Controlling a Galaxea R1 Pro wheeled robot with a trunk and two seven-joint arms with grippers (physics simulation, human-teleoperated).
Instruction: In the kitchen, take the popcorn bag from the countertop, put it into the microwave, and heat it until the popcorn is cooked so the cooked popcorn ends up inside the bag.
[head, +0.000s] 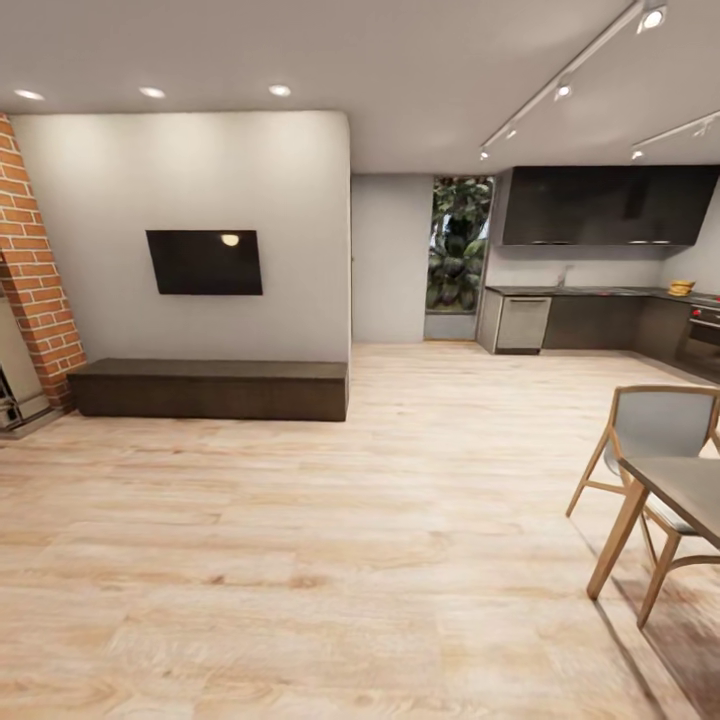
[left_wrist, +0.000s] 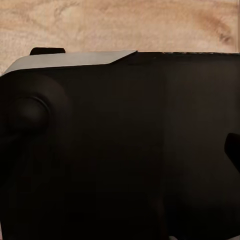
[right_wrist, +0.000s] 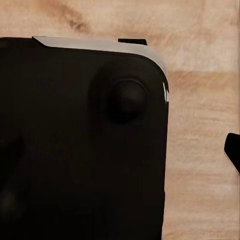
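Pincer fingertip (right_wrist: 232, 152) over wooden floor (right_wrist: 200, 190)

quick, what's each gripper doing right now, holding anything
Left gripper: cannot be told; the left wrist view shows dark robot body over wood floor.
Right gripper: cannot be told; same dark body over the floor.

A wide stretch of bare wood floor (head: 330, 560) lies open from the near edge to the far wall. At its right edge a table (head: 680, 490) and chair (head: 655, 440) stand close together, narrowing that side. Along the far left a low dark bench (head: 210, 388) runs under a wall screen (head: 205, 262), with a brick column (head: 35, 280) at its left end. Far right, the countertop (head: 590, 292) tops dark cabinets.
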